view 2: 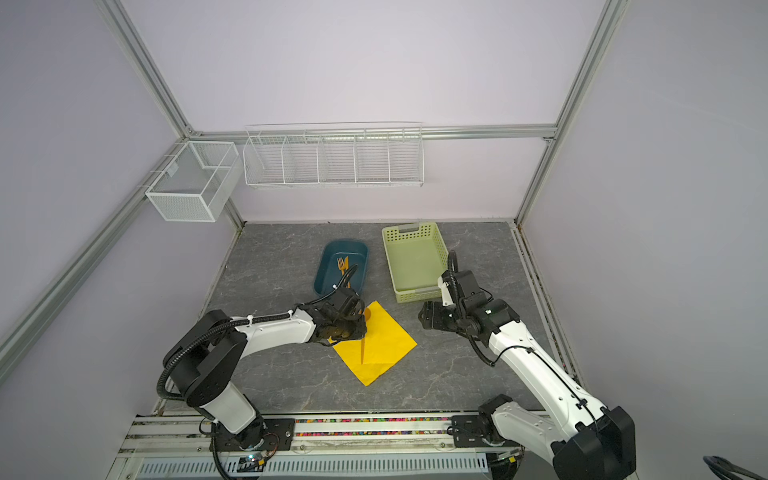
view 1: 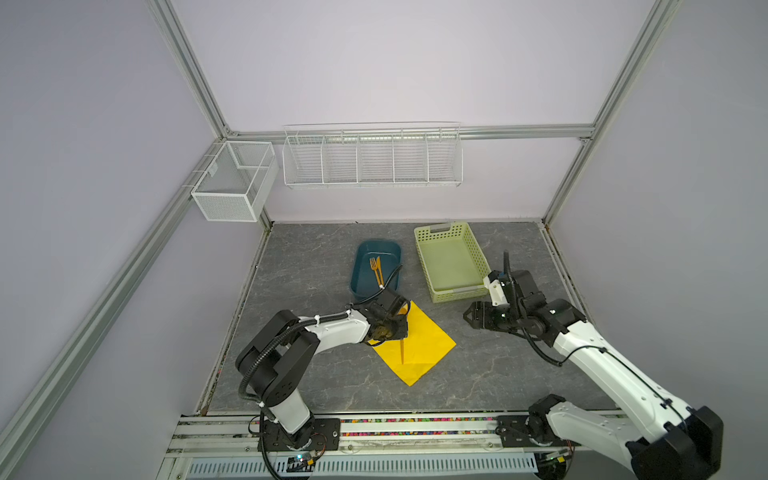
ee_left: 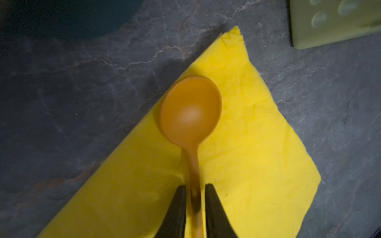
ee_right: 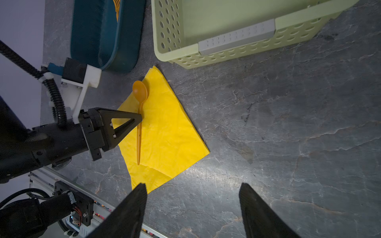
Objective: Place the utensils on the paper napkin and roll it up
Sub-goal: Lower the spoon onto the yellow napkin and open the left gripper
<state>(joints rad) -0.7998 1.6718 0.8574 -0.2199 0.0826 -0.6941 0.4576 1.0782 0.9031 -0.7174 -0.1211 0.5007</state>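
Both top views: thin bright yellow square paper napkin [view 1: 430, 340] flat and cornerwise on grey marbled bench [view 1: 311, 374]. Slim orange-yellow plastic spoon [view 1: 402, 351] along it, handle end toward the near corner, bowl end under the left arm's wrist. Matching orange-yellow fork [view 1: 372, 264] and knife [view 1: 379, 275] side by side in dark blue oval plastic tub [view 1: 360, 270], just beyond the napkin. Pale green perforated plastic basket [view 1: 453, 296] to the right, nothing seen inside. Right jaws near the basket, well apart from the napkin. Left wrist view: spoon [ee_left: 190, 111] bowl-up, bowl at the edge of the napkin [ee_left: 247, 154], seemingly lapping slightly over it. Left jaws either side of the handle, parted a little with slim gaps, not clamping. Right wrist view: right jaws wide apart and empty, over bare bench by a napkin corner. Left jaws side-on, tips at the upper handle of the spoon [ee_right: 140, 96], itself down on the paper. Judged step in hand: release of the first of three utensils. For a clean finish: widen clear of the handle, rise straight up before swinging to the tub, avoid dragging spoon or snagging thin paper. Lay fork and knife parallel beside the spoon, further in from the edge.
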